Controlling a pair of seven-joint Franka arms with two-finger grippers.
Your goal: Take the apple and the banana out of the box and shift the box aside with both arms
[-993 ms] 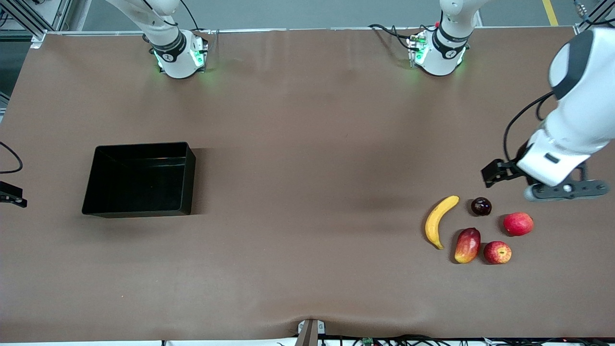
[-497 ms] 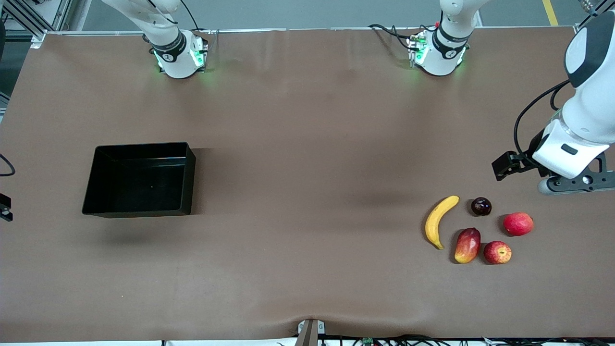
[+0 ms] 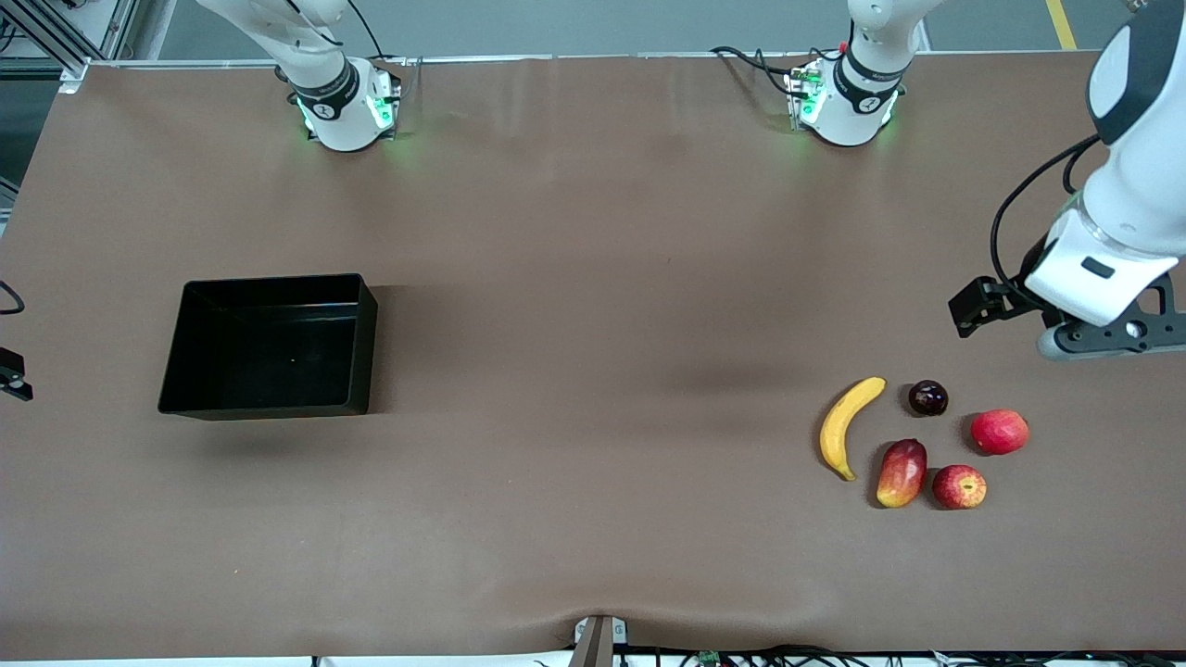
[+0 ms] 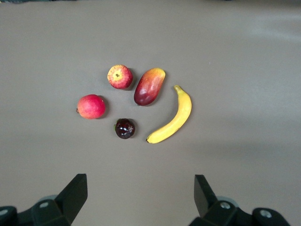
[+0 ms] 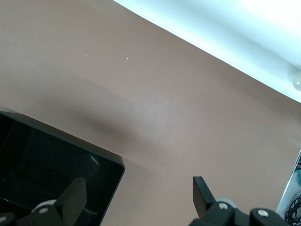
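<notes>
The yellow banana [image 3: 848, 424] [image 4: 173, 117] and the small red apple with yellowish patches [image 3: 959, 487] [image 4: 120, 76] lie in a fruit group at the left arm's end of the table. My left gripper [image 3: 1103, 341] [image 4: 139, 186] hangs open and empty over bare table beside that group. The black box [image 3: 363, 352] stands empty toward the right arm's end. My right gripper [image 5: 138, 188] is open and empty, high over the table by a corner of the box [image 5: 61, 136]. Only a dark bit of it [image 3: 11, 374] shows at the front view's edge.
In the same group lie an oblong red-yellow mango [image 3: 902, 472] [image 4: 149, 86], a small dark round fruit [image 3: 927, 397] [image 4: 124, 128] and a plain red round fruit [image 3: 1000, 432] [image 4: 91, 106]. Brown table cloth spreads wide between the box and the fruits.
My left gripper has drawn away from the fruits, toward the left arm's end of the table. The right hand shifted slightly at the front view's edge. Fruits and box are unmoved.
</notes>
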